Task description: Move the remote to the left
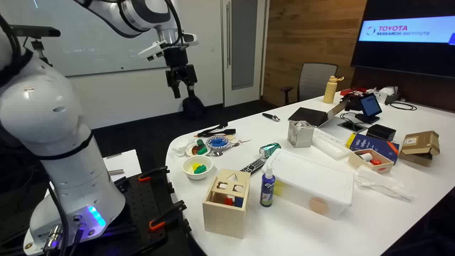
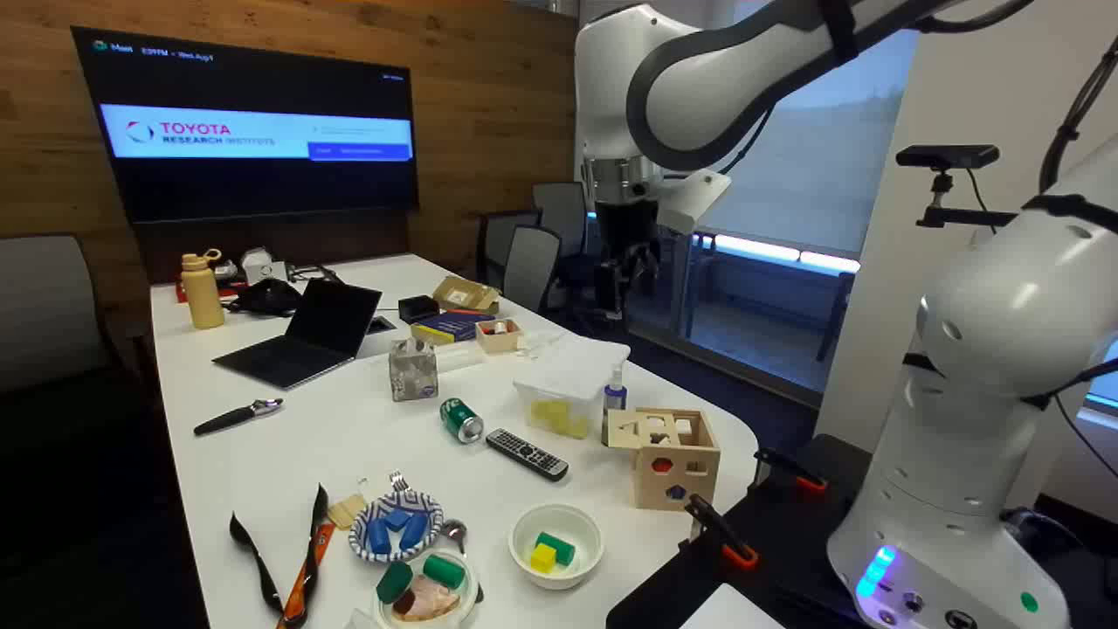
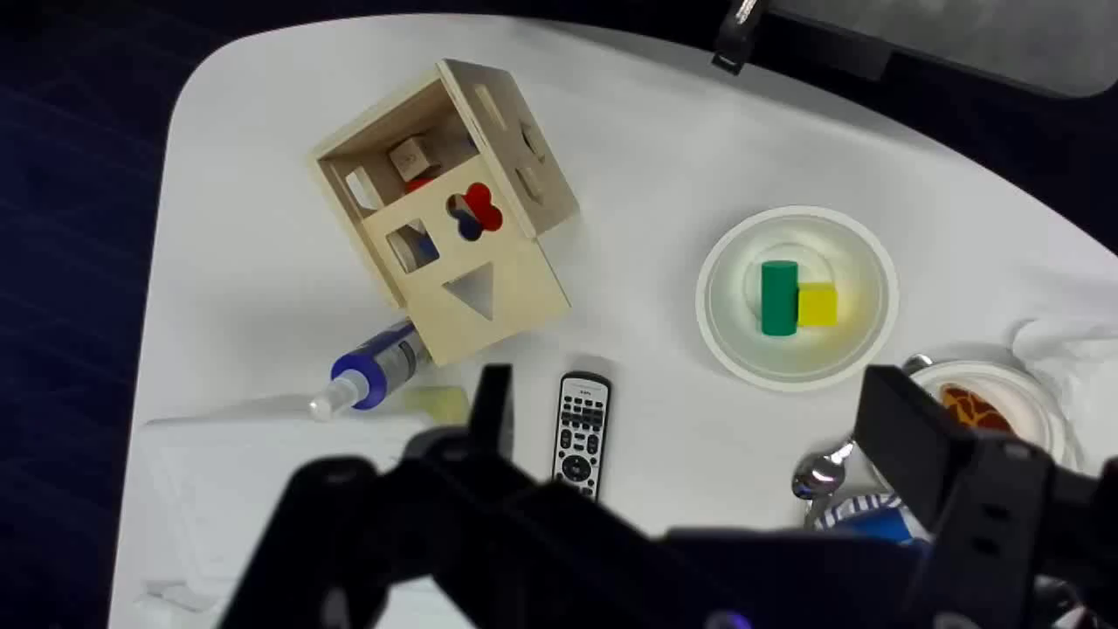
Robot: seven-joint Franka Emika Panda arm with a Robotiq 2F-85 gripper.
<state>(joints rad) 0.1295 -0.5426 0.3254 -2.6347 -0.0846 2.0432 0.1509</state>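
Remote (image 2: 527,454): flat on the white counter (image 2: 349,454), buttons upward, set in from the robot-side edge, its long axis pointing roughly at that edge; inner end hidden in the wrist view behind the claw (image 3: 688,389).
Remote's move, done: the remote is ungrasped. No goal mark shows, so whether any shift has been made cannot be told.
Remote's move, left: probably the whole sequence of lowering, gripping, shifting it left and letting go.
Remote's flanks: green can (image 2: 461,421) just beside the inner end; lidded bin (image 1: 309,176) near one long side; white bowl (image 3: 729,323) off the other, closer to the robot-side edge.
Rounded corner: wooden shape box (image 1: 224,215) nearest it, blue spray bottle (image 1: 267,188) beside the box.
Claw: released, its fingers (image 3: 493,406) spread wide with nothing between them, well above the counter and apart from the remote. From the wrist, the remote appears within their span, toward the finger on the bin's side.
Arm (image 2: 734,96): base beside the robot-side edge, links arched over the counter, wrist bent so that the fingers point down; judged a hovering pose that needs slight centring before any descent.
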